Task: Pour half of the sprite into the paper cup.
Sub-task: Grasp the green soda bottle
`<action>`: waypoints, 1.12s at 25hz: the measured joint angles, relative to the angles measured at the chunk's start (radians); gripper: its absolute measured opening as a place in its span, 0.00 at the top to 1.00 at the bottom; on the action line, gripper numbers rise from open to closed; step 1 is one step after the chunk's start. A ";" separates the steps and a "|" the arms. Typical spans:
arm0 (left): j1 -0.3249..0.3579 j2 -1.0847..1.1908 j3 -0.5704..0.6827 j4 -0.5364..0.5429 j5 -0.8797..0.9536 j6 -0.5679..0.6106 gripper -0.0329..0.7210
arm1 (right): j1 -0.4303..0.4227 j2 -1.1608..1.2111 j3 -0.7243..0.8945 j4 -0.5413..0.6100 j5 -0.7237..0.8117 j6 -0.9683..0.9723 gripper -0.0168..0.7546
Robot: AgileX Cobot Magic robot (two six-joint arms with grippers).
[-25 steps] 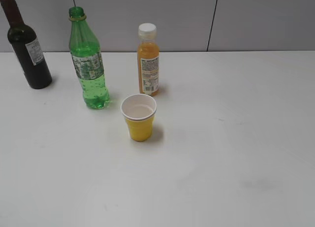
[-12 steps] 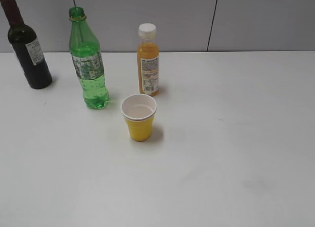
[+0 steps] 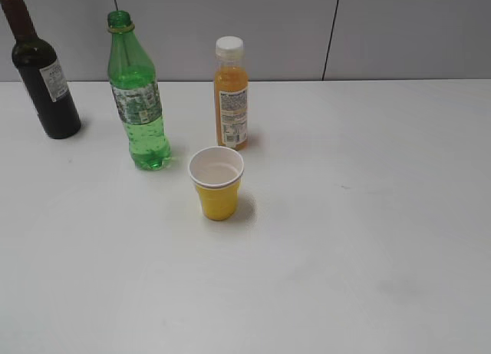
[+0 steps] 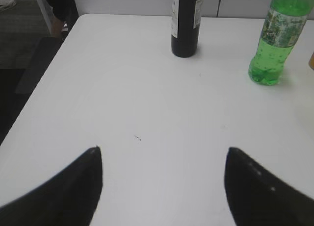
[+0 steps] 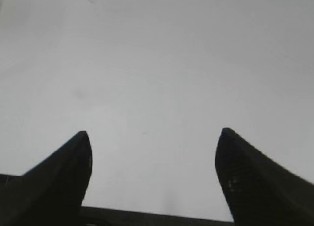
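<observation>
The sprite [image 3: 138,100] is a tall clear-green bottle with no cap, standing upright at the back left of the white table [image 3: 353,239]. It also shows in the left wrist view [image 4: 274,44] at the upper right. The paper cup [image 3: 217,183], yellow outside and white inside, stands upright in front of it, to its right. My left gripper [image 4: 162,152] is open and empty over bare table, well short of the sprite. My right gripper [image 5: 154,135] is open and empty over bare table. Neither gripper shows in the exterior view.
An orange juice bottle [image 3: 231,93] with a white cap stands behind the cup. A dark wine bottle [image 3: 42,74] stands at the far left; it also shows in the left wrist view [image 4: 186,22]. The table's left edge [image 4: 49,74] drops to the floor.
</observation>
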 joint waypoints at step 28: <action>0.000 0.000 0.000 0.000 0.000 0.000 0.17 | 0.000 -0.222 0.001 0.002 0.000 0.000 0.21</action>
